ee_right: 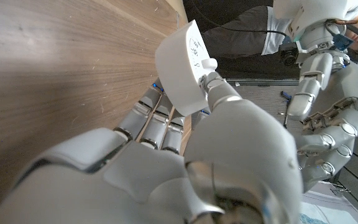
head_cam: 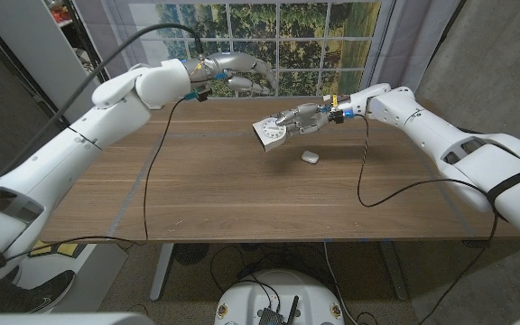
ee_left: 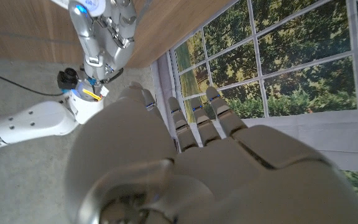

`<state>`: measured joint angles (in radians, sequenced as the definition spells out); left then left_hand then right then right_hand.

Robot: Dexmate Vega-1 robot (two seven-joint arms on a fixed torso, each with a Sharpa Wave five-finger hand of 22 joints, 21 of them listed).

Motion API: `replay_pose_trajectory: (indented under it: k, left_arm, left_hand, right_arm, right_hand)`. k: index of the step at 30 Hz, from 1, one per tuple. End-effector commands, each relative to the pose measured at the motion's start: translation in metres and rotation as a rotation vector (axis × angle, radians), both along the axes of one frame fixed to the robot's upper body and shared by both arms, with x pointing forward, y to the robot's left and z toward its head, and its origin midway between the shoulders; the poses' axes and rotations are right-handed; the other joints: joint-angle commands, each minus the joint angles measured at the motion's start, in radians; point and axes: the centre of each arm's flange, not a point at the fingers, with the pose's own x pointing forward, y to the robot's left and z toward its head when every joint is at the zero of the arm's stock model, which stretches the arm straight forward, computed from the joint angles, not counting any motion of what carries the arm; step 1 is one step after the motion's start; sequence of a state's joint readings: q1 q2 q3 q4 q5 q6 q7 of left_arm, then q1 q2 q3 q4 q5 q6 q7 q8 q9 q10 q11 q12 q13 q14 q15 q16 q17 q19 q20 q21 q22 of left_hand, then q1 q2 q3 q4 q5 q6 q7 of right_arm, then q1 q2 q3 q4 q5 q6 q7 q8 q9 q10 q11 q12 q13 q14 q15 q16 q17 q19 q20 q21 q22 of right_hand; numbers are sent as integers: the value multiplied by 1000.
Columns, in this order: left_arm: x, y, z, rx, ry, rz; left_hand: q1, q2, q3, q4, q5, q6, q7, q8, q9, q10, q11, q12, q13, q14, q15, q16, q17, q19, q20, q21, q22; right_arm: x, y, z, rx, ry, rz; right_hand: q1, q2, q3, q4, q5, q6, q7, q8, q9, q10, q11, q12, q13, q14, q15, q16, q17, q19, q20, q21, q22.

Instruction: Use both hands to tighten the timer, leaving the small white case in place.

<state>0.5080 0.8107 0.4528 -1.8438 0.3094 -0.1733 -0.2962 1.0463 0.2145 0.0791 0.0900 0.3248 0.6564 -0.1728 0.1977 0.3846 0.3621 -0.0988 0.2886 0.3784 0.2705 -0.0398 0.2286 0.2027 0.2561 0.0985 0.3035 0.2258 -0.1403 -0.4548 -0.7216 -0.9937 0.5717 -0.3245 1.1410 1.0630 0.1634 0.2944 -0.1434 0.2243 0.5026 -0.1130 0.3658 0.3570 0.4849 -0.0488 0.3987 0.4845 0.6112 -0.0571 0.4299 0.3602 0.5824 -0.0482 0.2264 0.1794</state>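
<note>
Centre frame, the right robot hand [head_cam: 303,116] grips the white timer [head_cam: 270,132] above the worktop [head_cam: 215,190]; the left robot hand [head_cam: 235,72], upper centre, hangs empty, fingers apart; the small white case [head_cam: 310,157] lies below.

The table [head_cam: 224,190] is brown wood with a matt grain. The timer [head_cam: 270,133] looks like smooth white plastic.

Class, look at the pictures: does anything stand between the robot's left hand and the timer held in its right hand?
Nothing visible does. The left hand hovers over the table's far edge, holding nothing; the right hand holds the timer up beside it, open air between. The white case lies nearer, off that path.
</note>
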Motion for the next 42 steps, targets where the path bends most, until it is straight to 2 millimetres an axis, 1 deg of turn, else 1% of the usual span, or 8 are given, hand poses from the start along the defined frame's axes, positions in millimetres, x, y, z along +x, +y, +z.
replay_pose_trajectory:
  k: [1, 4, 12, 16, 17, 21, 33, 42]
  left_arm:
    - [21, 48, -33, -489, 207, -159]
    - [31, 58, -44, -525, 300, -194]
    - [45, 76, -76, -645, 409, -254]
    - [55, 88, -94, -726, 483, -299]
    - [55, 88, -95, -726, 484, -300]
    - [65, 96, -111, -810, 534, -330]
    - [75, 106, -128, -890, 583, -321]
    - [73, 106, -135, -900, 575, -304]
  left_hand:
    - [-9, -5, 21, 15, -7, -13, 4, -4, -2, 24, 4, 10, 4, 35, -34, 13, 5, 9, 11, 8, 2]
    - [-4, -9, 42, 17, -14, -45, 10, -13, -5, 28, 3, 12, 6, 43, -35, 12, 3, 9, 16, 10, 2]
    - [-2, -13, 57, 19, -22, -63, 16, -14, -8, 31, 7, 12, 7, 48, -33, 10, 2, 8, 19, 11, 2]
    - [-7, -19, 60, 23, -29, -63, 23, -11, -10, 32, 10, 12, 8, 56, -29, 11, 1, 10, 24, 13, 2]
    - [-9, -20, 61, 24, -31, -64, 26, -11, -10, 33, 10, 12, 8, 60, -29, 12, 1, 10, 25, 13, 2]
    - [-16, -22, 66, 29, -40, -63, 31, -8, -13, 43, 16, 16, 9, 66, -25, 12, 0, 11, 29, 15, 2]
    - [-31, -23, 79, 39, -62, -46, 53, 3, -18, 53, 20, 19, 12, 71, -22, 8, -1, 11, 32, 19, 2]
    - [-40, -24, 86, 43, -75, -42, 58, 5, -21, 54, 19, 18, 13, 65, -17, 2, -1, 7, 37, 19, 2]
  right_arm:
    - [-17, -3, 7, -94, -224, -115]
    - [-22, 0, 7, -128, -272, -137]
    - [-34, 10, 7, -232, -386, -219]
    - [-44, 25, 5, -322, -477, -256]
    - [-44, 25, 5, -322, -478, -257]
    - [-51, 46, 0, -427, -593, -277]
    - [-55, 76, -16, -606, -793, -298]
    - [-56, 97, -33, -759, -917, -285]
  right_hand:
    - [12, 0, 9, -4, 8, 4, -6, -1, 3, 7, -5, -6, 5, 5, -171, -1, 3, 3, -86, -2, 1]
    - [13, -2, 8, -4, 8, 1, -20, -4, 3, 5, -6, -8, 6, 6, -171, 0, 5, 3, -85, -3, 1]
    - [13, -3, 7, -4, 7, 5, -17, -4, 3, 4, -9, -11, 6, 4, -171, -1, 7, 2, -85, -3, 1]
    - [13, -4, 6, -4, 7, 6, -17, -4, 3, 6, -9, -11, 7, 6, -171, 0, 8, 1, -83, -3, 1]
    - [13, -4, 6, -4, 7, 6, -17, -4, 3, 6, -8, -12, 7, 5, -171, 0, 8, 1, -84, -3, 1]
    - [15, -4, 6, -5, 7, 7, -16, -5, 3, 4, -13, -13, 7, 6, -172, -1, 9, 1, -82, -3, 1]
    - [13, -5, 6, -3, 6, 12, -20, -5, 3, 5, -27, -16, 9, 5, -170, -4, 10, -3, -80, -5, 1]
    - [11, -6, 4, -1, 5, 12, -28, -8, 3, 3, -28, -19, 9, 3, -172, -7, 11, -22, -79, -12, 1]
